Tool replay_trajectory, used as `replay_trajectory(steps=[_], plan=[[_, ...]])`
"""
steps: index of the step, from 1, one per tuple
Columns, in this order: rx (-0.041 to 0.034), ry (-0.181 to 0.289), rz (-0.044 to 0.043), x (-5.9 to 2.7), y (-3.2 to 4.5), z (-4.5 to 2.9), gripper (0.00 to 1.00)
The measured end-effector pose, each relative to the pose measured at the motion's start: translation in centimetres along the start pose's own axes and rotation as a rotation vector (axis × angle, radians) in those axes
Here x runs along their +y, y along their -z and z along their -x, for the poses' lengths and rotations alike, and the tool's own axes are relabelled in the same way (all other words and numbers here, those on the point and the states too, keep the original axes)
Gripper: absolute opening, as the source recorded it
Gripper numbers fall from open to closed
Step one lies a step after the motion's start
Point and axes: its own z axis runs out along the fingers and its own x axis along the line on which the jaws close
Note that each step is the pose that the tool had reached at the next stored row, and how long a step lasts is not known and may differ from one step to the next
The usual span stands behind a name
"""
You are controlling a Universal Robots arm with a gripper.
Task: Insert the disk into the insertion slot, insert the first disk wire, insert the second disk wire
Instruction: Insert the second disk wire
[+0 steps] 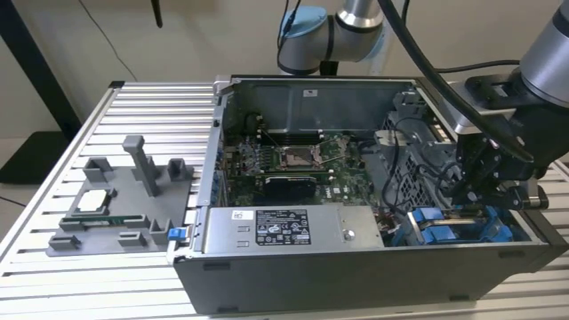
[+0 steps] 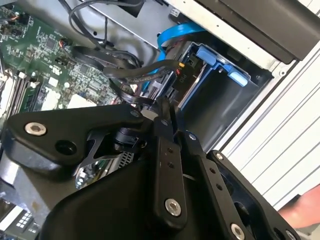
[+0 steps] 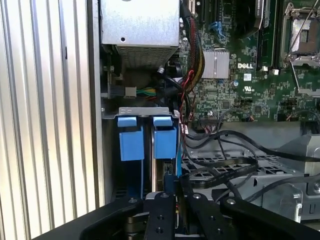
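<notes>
The gripper [image 1: 484, 190] is hanging over the drive cage at the lower right of the exterior view, inside the open computer case [image 1: 356, 267]. In both wrist views its fingers [image 3: 161, 215] are standing pressed close together, clenched on what looks like a thin dark cable end [image 2: 162, 105]; whether a connector is truly pinched there is hard to tell. The disk [image 3: 159, 170] appears to be sitting edge-on in the insertion slot [image 3: 145, 112], its blue frame tabs [image 3: 165, 142] lying just under the cage's metal lip at centre left of the first wrist view, so the first step is judged done. In the second wrist view a blue flat cable [image 2: 172, 35] is running toward the bay at upper centre, and black wires [image 2: 135, 70] are looping just beside the gripper tip. Judgement: the work is standing in the wire stage; neither wire can be confirmed as seated. The power supply box [image 1: 284, 230] and motherboard [image 1: 294, 163] are lying well apart from the gripper.
</notes>
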Motion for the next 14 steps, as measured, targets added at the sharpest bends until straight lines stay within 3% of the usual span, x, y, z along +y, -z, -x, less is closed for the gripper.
replay_trajectory(steps=[14], plan=[[0.0000,-0.004,0.0000,-0.54,-0.35,-0.27,0.00]])
